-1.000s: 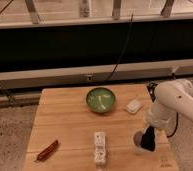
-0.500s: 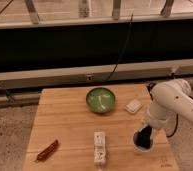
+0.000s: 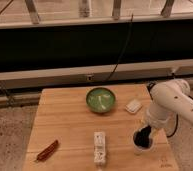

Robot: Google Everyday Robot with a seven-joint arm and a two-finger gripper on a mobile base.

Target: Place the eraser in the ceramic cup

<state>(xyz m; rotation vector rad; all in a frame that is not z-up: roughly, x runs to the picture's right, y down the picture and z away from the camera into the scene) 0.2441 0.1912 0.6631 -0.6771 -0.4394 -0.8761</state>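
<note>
Gripper (image 3: 146, 128) points down above upright ceramic cup (image 3: 139, 148).

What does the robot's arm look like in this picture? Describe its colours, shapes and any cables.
The arm is white and glossy, built of thick rounded segments with bulbous joints. It narrows to a gripper with pale yellowish fingers at its end, above the near right part of the wooden table. A thin dark cable loops beside the forearm. No markings are legible.

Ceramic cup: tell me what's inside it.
A black object below the gripper is in the cup at the table's front right, covering its inside. Whether the eraser is in there cannot be seen.
</note>
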